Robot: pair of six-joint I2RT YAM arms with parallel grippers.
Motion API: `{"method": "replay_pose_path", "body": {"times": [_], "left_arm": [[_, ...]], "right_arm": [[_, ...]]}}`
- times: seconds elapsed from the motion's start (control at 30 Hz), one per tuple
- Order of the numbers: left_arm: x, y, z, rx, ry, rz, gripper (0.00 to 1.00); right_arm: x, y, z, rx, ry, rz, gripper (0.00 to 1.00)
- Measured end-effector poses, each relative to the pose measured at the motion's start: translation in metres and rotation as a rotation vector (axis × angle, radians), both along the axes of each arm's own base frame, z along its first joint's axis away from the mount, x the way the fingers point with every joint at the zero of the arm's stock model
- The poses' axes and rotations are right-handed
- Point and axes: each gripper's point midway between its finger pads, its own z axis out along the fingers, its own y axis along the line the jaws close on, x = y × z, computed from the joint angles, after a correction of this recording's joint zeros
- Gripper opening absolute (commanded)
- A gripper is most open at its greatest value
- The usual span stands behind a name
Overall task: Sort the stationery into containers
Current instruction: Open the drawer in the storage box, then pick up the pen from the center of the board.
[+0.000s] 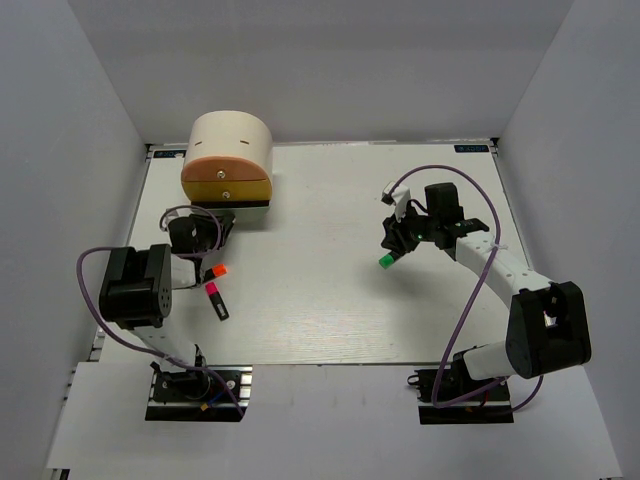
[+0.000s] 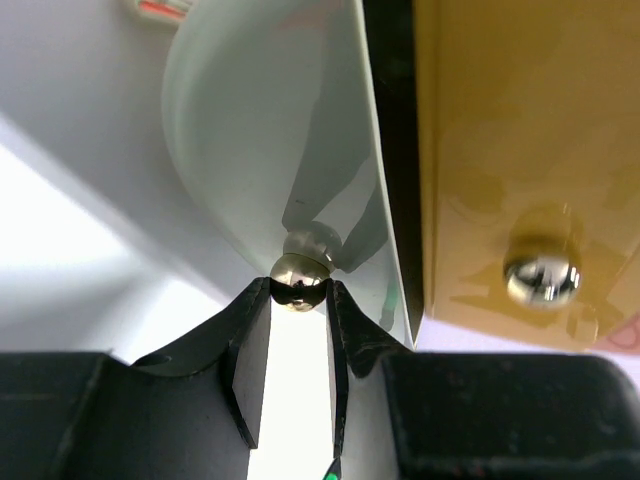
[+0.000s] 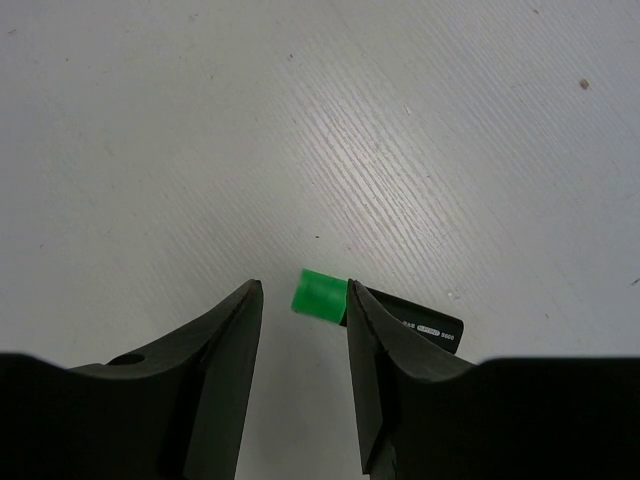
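Your left hand (image 2: 299,290) is clenched on a small round knob (image 2: 300,278) of the cabinet (image 1: 232,150), at the upper left of the top view. Only the tips bite, so a pull may slip off or drag the cabinet. Your right hand (image 3: 302,288) hangs released over the green-capped marker (image 3: 320,295), which lies centre right on the surface (image 1: 330,320). The cap lies well below the open fingers, so closing now would grip nothing.

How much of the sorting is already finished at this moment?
Nothing is visibly sorted yet. The left gripper is shut on the lowest drawer's knob. The right gripper stands open over the green-capped marker. The orange-capped marker and pink-capped marker lie on the table.
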Motion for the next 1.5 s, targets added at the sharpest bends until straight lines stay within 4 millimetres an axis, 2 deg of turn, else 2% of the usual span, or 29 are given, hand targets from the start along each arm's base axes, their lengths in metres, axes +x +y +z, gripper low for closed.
{"method": "replay_pose_path", "body": {"times": [0.27, 0.3, 0.33, 0.37, 0.4, 0.53, 0.63, 0.7, 0.83, 0.93, 1.1, 1.2, 1.33, 1.5], "left_arm": [[-0.028, -0.002, -0.001, -0.001, 0.011, 0.000, 0.18], [-0.029, -0.002, -0.001, -0.001, 0.013, 0.000, 0.23], [-0.030, -0.002, -0.001, -0.001, 0.014, 0.000, 0.44], [-0.031, -0.002, -0.002, 0.001, 0.015, -0.001, 0.53], [-0.032, -0.002, -0.003, 0.004, 0.021, -0.004, 0.67], [-0.039, -0.004, -0.016, 0.012, 0.077, -0.021, 0.85], [-0.045, -0.007, -0.022, 0.025, 0.117, -0.043, 0.88], [-0.045, -0.007, -0.017, 0.046, 0.123, -0.061, 0.91], [-0.042, -0.008, 0.010, 0.099, 0.074, -0.096, 0.91], [-0.038, -0.008, 0.036, 0.156, 0.023, -0.123, 0.93], [-0.041, -0.009, 0.063, 0.246, 0.004, -0.174, 0.93], [-0.054, -0.009, 0.065, 0.290, 0.048, -0.206, 0.93], [-0.083, -0.004, 0.059, 0.338, 0.144, -0.215, 0.93], [-0.117, 0.000, 0.057, 0.355, 0.236, -0.205, 0.93]], "right_arm": [[0.000, 0.000, 0.000, 0.001, -0.001, 0.000, 0.50], [0.000, 0.000, 0.000, 0.001, -0.001, 0.001, 0.50], [0.000, 0.000, 0.000, 0.001, -0.001, 0.001, 0.52], [0.000, 0.000, 0.000, 0.002, -0.001, 0.002, 0.56], [0.000, 0.001, 0.000, 0.000, -0.006, 0.009, 0.60], [-0.001, 0.001, 0.000, -0.007, -0.025, 0.048, 0.65], [-0.007, 0.002, -0.007, -0.038, -0.044, 0.134, 0.66], [-0.015, 0.001, -0.016, -0.066, -0.045, 0.215, 0.66], [-0.034, -0.001, -0.031, -0.114, -0.077, 0.420, 0.66], [-0.045, -0.002, -0.034, -0.132, -0.103, 0.567, 0.66], [-0.040, -0.002, -0.034, -0.154, -0.136, 0.729, 0.65], [-0.037, -0.008, -0.040, -0.189, -0.150, 0.798, 0.65], [-0.038, -0.017, -0.051, -0.240, -0.137, 0.894, 0.65], [-0.022, -0.021, -0.061, -0.294, -0.145, 0.965, 0.64]]}}
